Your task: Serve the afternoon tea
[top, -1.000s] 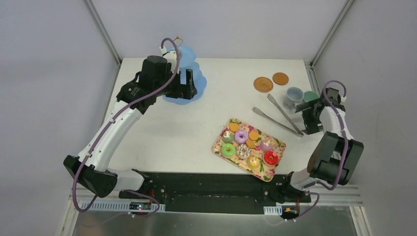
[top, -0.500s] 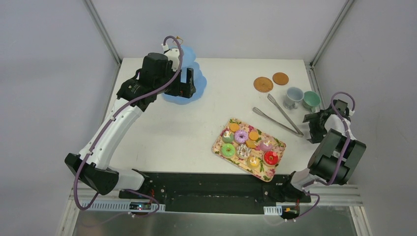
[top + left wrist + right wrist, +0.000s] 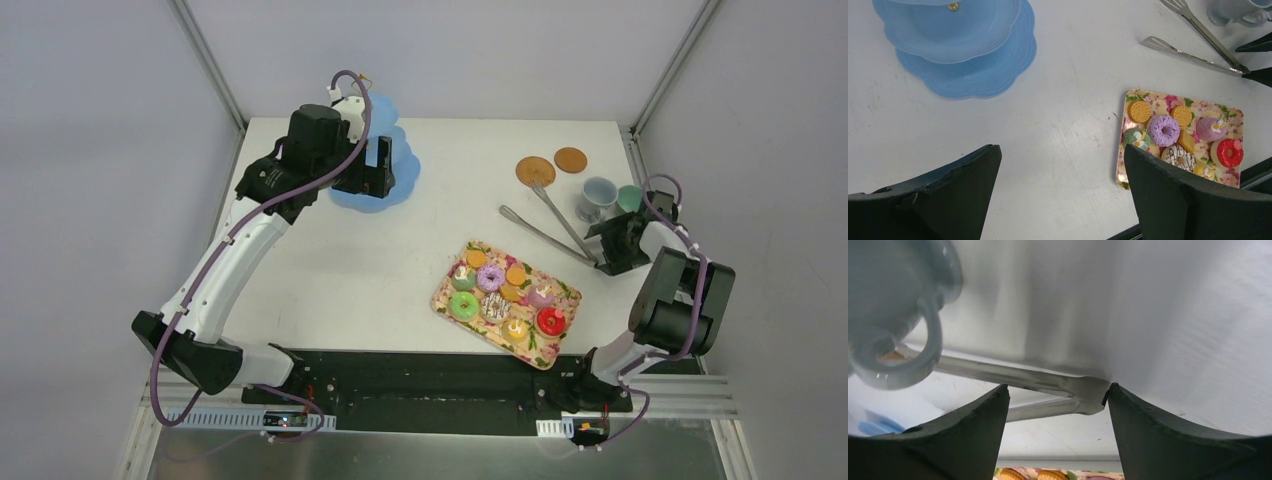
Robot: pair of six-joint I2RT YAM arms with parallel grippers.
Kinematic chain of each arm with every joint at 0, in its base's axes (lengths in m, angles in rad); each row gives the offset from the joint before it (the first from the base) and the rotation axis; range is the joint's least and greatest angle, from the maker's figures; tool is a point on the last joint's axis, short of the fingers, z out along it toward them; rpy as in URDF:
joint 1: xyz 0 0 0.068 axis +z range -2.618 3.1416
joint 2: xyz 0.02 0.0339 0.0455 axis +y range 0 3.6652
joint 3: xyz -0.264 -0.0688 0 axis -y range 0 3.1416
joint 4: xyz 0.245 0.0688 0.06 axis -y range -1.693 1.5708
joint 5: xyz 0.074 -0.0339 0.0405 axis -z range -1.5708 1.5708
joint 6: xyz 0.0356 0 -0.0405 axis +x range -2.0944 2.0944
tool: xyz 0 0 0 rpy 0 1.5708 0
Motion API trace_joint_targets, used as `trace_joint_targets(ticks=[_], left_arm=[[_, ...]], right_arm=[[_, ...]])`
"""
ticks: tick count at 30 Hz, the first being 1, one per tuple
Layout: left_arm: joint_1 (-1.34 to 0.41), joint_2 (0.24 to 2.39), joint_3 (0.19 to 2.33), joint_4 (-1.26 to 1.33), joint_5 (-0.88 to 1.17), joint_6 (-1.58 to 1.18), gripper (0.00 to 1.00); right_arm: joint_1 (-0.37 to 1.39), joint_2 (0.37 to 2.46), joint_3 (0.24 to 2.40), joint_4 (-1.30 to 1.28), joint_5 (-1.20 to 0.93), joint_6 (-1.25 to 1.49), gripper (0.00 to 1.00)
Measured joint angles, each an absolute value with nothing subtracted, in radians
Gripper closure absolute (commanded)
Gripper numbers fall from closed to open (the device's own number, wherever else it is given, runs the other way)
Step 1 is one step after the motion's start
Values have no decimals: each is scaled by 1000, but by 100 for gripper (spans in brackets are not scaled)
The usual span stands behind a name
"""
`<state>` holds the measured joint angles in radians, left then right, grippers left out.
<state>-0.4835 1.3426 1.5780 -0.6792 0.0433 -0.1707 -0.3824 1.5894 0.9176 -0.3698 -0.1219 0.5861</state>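
**Table** (image 3: 420,210): the white surface you are working over; everything below stands on it.

**Left arm** (image 3: 230,260): reaches to the far left corner. Your left gripper (image 3: 1062,148) hangs above the table just beside the stand, its jaws spread wide with nothing between them.

**Right arm** (image 3: 680,300): folded close to the right edge. Your right gripper (image 3: 1055,390) is low at the table. Its jaws are spread, and the joined end of the tongs lies between the fingertips, touching the tip of one finger.

**Blue tiered stand** (image 3: 968,75): at the far left, bare on the tiers you can see.

**Flowered tray** (image 3: 565,293): near the front, right of centre, set at a slant.

**Metal tongs** (image 3: 550,236): flat on the table beyond the tray, arms fanned toward the coasters.

**Two cups**: a grey one (image 3: 598,197) and a green one (image 3: 630,197), side by side at the right edge.

**Two woven coasters** (image 3: 535,171) (image 3: 570,159): far right, next to each other.

**Sweets**: all on the tray. You can make out a green donut (image 3: 463,306), a purple donut (image 3: 490,277), a red donut (image 3: 551,320) and orange biscuits (image 3: 516,274).
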Motion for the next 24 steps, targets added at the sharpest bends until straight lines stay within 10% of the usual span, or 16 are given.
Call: trace_joint_targets(ticks=[24], left_arm=[[-484, 1356, 1617, -694, 53, -167, 1]], right_arm=[[-102, 1634, 1154, -331, -271, 134, 0]])
